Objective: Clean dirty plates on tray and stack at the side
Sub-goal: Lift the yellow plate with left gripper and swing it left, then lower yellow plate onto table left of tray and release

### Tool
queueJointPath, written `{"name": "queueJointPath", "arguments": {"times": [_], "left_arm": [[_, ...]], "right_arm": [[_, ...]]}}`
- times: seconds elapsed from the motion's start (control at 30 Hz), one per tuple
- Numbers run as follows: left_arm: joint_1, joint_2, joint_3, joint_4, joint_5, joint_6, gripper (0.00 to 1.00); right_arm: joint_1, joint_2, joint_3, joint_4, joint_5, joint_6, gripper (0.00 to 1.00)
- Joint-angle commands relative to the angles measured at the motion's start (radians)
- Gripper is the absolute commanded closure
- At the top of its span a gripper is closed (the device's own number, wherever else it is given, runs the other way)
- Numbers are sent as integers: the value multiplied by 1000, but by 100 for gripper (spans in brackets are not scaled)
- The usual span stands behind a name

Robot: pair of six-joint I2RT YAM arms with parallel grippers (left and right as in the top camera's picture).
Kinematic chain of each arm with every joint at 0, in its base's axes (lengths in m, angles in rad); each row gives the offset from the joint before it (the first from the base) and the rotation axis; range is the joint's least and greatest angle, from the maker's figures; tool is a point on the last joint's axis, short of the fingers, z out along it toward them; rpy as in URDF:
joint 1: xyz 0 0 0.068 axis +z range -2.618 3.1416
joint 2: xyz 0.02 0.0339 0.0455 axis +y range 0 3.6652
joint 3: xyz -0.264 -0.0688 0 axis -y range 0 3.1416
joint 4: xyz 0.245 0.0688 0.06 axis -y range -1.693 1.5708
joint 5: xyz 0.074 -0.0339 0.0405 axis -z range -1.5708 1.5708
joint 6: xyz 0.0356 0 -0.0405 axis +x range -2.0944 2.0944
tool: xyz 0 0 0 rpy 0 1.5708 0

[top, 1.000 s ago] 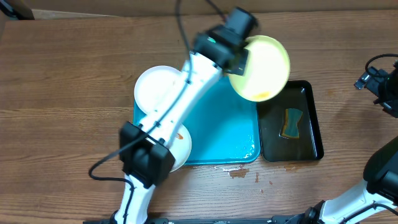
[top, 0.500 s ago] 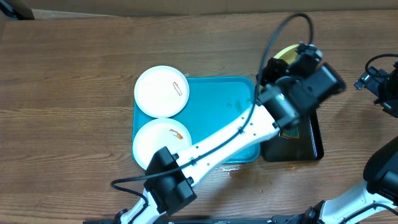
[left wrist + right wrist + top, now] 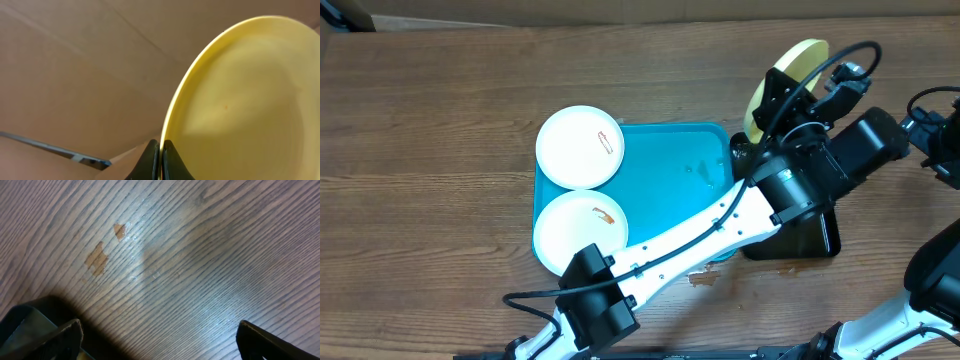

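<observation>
Two white dirty plates, one [image 3: 580,147] behind the other [image 3: 578,233], lie on the left part of the turquoise tray [image 3: 670,190], each with a small brown-orange smear. My left arm reaches across to the right. Its gripper [image 3: 778,100] [image 3: 161,150] is shut on the rim of the lime-green plate [image 3: 782,80] [image 3: 240,100], which it holds up on edge above the far end of the black tray. My right gripper [image 3: 160,340] stands open over bare wood at the table's right edge [image 3: 935,135], with nothing between its fingers.
The narrow black tray [image 3: 823,235] sits right of the turquoise tray, mostly hidden under my left arm. Brown spill marks stain the wood near the front [image 3: 705,278] and under the right gripper [image 3: 97,257]. Cardboard walls stand behind the table.
My left arm has swung to the right with the green plate and tipped it up on edge over the black tray. Both white plates now show. The right arm has not moved.
</observation>
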Motion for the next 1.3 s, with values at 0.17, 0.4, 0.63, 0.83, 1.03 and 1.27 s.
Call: {"name": "queueJointPath", "arguments": {"times": [0.17,0.4,0.63,0.83,1.03,1.27], "left_arm": [[-3,13,22,-52,24,-129,96],[85,13,22,-337,672,-406,96],[341,13,22,-400,1255,-513,96],[671,13,22,-437,1696,-583,96],[1042,13,22,-547,1759,-583,96],[1407,13,7,-689,1572,-580,96]], "right_arm": [[-2,-18,8,5,-1,3,0],[-2,-18,8,5,-1,3,0],[-2,-18,8,5,-1,3,0],[-2,-18,8,5,-1,3,0],[-2,-18,8,5,-1,3,0],[-2,-18,8,5,-1,3,0]]}}
